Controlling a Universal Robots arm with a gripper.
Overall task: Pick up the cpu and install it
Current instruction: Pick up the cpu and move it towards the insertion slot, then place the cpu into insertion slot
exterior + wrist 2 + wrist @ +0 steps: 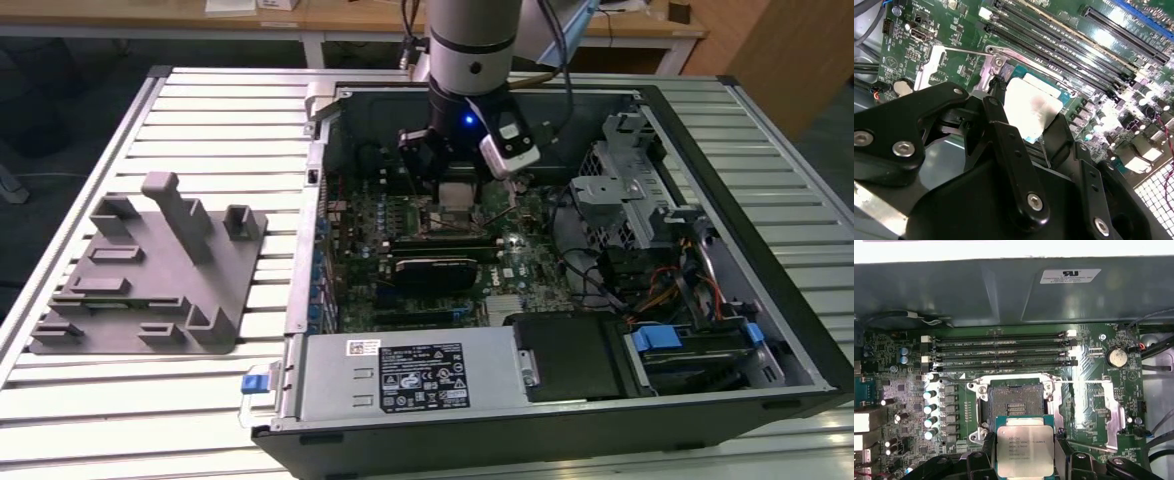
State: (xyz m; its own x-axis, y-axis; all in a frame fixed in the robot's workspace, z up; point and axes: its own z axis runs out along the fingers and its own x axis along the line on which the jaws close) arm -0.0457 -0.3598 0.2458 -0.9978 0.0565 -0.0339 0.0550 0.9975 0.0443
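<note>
Gripper [1025,463]: jaws pinched cpu [1025,450] by two opposite edges; cpu held near open socket [1015,402] on motherboard [1089,405], inside case [979,290].

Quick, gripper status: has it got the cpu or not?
Gripper: shut on the cpu, holding it by its edges close to the empty socket.
</note>
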